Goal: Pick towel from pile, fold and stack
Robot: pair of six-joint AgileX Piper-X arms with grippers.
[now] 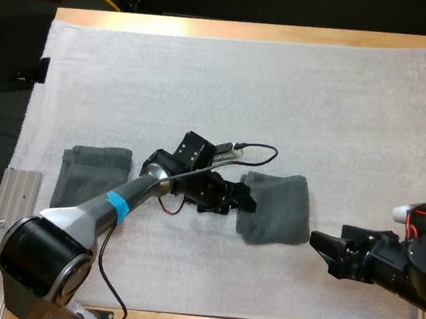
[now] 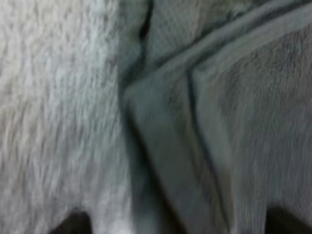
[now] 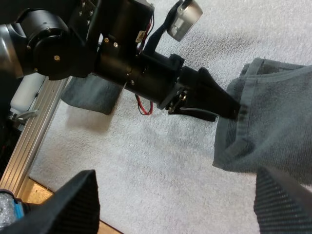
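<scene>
The towel [image 1: 276, 209] lies folded flat on the mat [image 1: 243, 94]. My left gripper [image 1: 247, 201] sits at the towel's left edge with its fingers spread, one tip over the towel and one over bare mat. Just off the towel's near right corner, my right gripper [image 1: 324, 251] is spread wide and touches nothing. A second folded towel [image 1: 93, 175] lies well to the left of the towel.

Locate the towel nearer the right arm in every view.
High view: towel right of centre on the mat, left gripper at its edge.
Left wrist view: towel folds beside bare mat.
Right wrist view: towel, left gripper at its edge.
Shared landmark: that hemmed edge.
</scene>
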